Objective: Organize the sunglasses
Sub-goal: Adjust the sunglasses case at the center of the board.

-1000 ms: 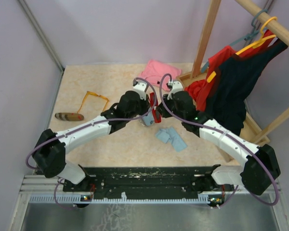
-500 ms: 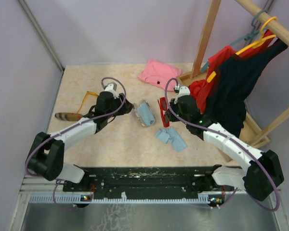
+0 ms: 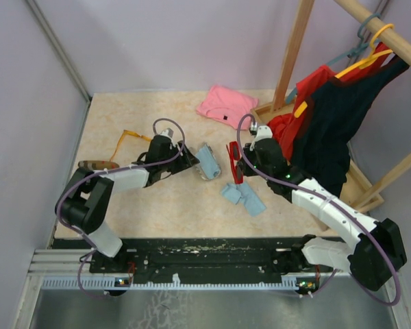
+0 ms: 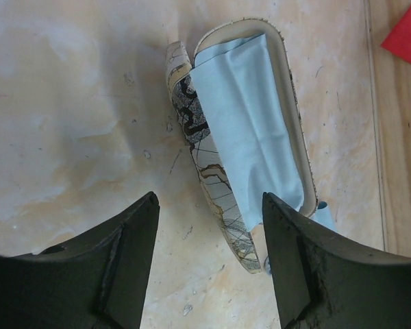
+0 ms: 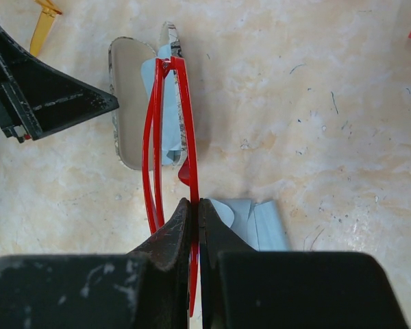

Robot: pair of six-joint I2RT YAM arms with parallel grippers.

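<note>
The red sunglasses (image 5: 170, 123) hang folded above the table, and my right gripper (image 5: 196, 202) is shut on one thin red rim. In the top view the red sunglasses (image 3: 232, 159) sit just right of an open grey-patterned case (image 3: 207, 162), with the right gripper (image 3: 238, 168) beside them. A light blue cloth (image 4: 250, 130) lies inside the case (image 4: 205, 164). My left gripper (image 4: 209, 199) is open, low over the case's near end and holding nothing; from above, the left gripper (image 3: 190, 159) is at the case's left. The orange sunglasses (image 3: 128, 136) lie at the far left.
A brown case (image 3: 97, 165) lies at the left edge. A second light blue cloth (image 3: 244, 196) lies in front of the right gripper. A pink cloth (image 3: 226, 104) is at the back, and a wooden rack with hanging clothes (image 3: 329, 116) stands on the right.
My left gripper opened, swung out to the left, then came back beside the case. The right gripper moved slightly right with the red sunglasses.
</note>
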